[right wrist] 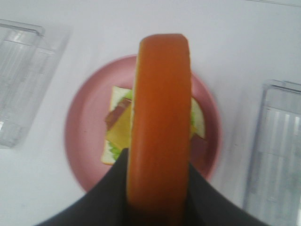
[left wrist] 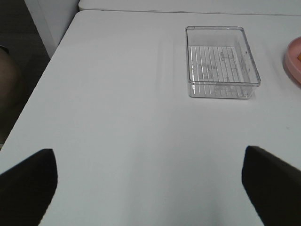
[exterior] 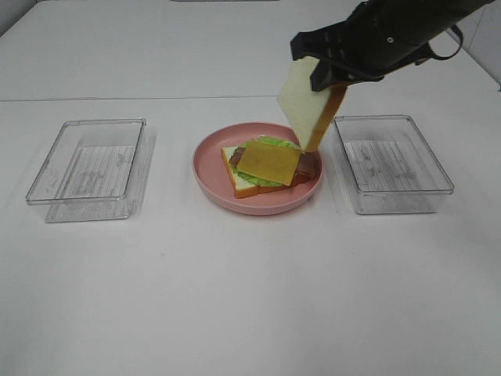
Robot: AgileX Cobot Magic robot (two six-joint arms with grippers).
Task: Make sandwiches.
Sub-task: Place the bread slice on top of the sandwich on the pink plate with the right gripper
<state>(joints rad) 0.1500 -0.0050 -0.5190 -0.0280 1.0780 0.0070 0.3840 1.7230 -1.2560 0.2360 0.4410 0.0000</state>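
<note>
bread slice [right wrist: 160, 127] fills right wrist view, pinched on edge in right hand [exterior: 333, 78], hanging over plate [exterior: 205, 168] stack [exterior: 270, 164]. left hand [left wrist: 150, 181] spread, idle. risk: tilted release, slice slides off cheese.

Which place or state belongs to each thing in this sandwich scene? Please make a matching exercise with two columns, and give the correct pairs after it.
Column one:
1. white toy bread slice with orange-brown crust
2. square yellow cheese slice
3. round pink plate
4. clear plastic box on the left

Column two:
a. lies on top of the open stack
b. stands empty on the white table
c. hangs in the shut right gripper, above the plate
d. carries the unfinished sandwich

Pairs: 1-c, 2-a, 3-d, 4-b
</note>
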